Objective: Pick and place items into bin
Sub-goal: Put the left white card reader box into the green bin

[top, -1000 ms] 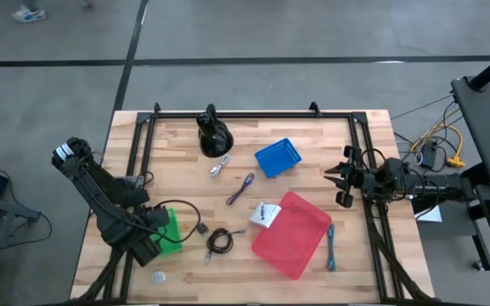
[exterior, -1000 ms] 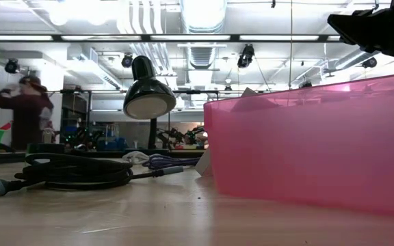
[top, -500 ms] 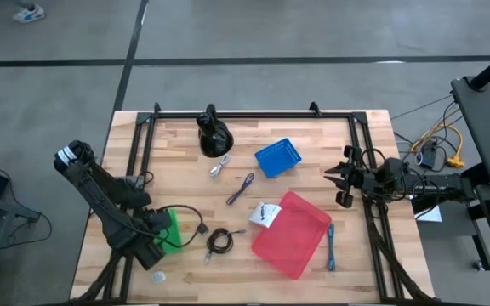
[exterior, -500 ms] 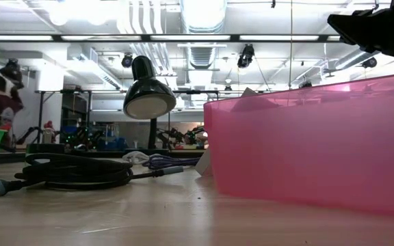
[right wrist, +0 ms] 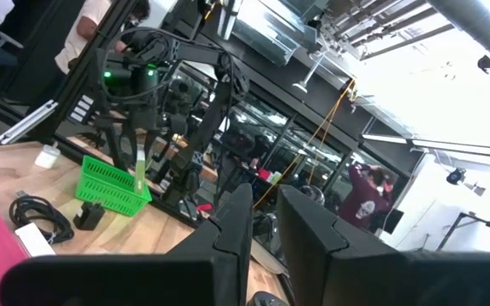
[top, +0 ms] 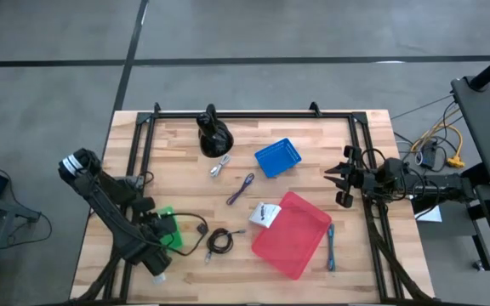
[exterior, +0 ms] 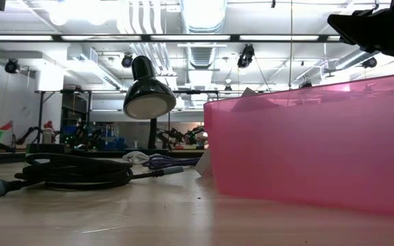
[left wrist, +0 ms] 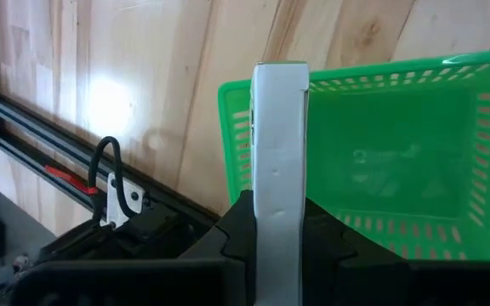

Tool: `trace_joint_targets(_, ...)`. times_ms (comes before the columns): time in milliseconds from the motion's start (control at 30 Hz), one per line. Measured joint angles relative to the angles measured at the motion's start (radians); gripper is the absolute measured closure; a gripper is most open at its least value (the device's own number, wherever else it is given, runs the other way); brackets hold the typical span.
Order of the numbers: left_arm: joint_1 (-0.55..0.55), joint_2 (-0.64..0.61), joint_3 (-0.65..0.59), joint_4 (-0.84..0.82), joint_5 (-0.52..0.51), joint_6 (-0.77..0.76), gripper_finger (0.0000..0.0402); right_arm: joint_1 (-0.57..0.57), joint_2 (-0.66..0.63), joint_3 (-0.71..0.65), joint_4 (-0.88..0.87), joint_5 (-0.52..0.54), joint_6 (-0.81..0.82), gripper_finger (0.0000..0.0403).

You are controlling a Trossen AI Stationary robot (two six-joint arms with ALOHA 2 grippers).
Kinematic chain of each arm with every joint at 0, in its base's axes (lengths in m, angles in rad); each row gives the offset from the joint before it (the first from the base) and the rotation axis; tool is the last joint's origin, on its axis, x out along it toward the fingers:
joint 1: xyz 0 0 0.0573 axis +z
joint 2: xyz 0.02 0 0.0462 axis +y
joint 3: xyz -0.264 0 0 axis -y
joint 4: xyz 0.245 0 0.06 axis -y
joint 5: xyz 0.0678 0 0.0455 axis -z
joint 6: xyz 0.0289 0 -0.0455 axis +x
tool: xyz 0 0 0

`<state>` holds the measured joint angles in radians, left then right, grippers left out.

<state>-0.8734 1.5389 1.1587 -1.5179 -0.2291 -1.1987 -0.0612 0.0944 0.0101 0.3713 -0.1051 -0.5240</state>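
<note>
The left gripper (top: 162, 245) is clenched on the white stick (left wrist: 279, 170) at the table's near-left, right by the green basket (top: 170, 228). The stick runs straight out from the jaws, long axis in line with the fingers. From the right wrist view it hangs close to upright, its lower end at the basket. In the left wrist view its far end crosses the basket's rim near one corner, with the basket's floor lying beside the stick. So the gripper is about to let go right where it is. Released where it is, the stick could catch the rim and tip outside.

The basket looks empty, though faint marks on its floor are too dim to read through the mesh. The red bin (top: 292, 234) and the blue bin (top: 277, 157) also show nothing inside.

The other items lie loose on the table. A black cable (top: 219, 240) lies just beside the basket and the white packet (top: 266, 214) sits against the red bin's corner. The purple cable (top: 241, 189) and the silver connector (top: 220, 166) are mid-table, and the blue cable (top: 331, 246) lies along the red bin's right side.

The right gripper (top: 340, 180) waits at the table's right edge, fingers drawn close on nothing, nearest the red bin.
</note>
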Motion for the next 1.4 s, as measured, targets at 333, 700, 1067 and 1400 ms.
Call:
trace_joint_targets(333,0.000,0.003,0.000,0.054,0.001,-0.001,0.0364,0.000,0.000,0.000,0.000,0.000,0.000,0.0355)
trace_joint_targets(700,0.001,0.003,-0.002,0.032,0.001,0.000,0.0363,0.000,0.000,0.000,0.000,0.000,0.000,0.0355)
trace_joint_targets(1067,0.001,0.003,-0.004,0.038,0.001,0.000,0.0362,0.000,0.000,0.000,0.000,0.000,0.000,0.0355)
trace_joint_targets(1400,0.001,0.004,-0.054,0.049,0.001,-0.002,0.0362,0.000,0.000,0.000,0.000,0.000,0.000,0.0355)
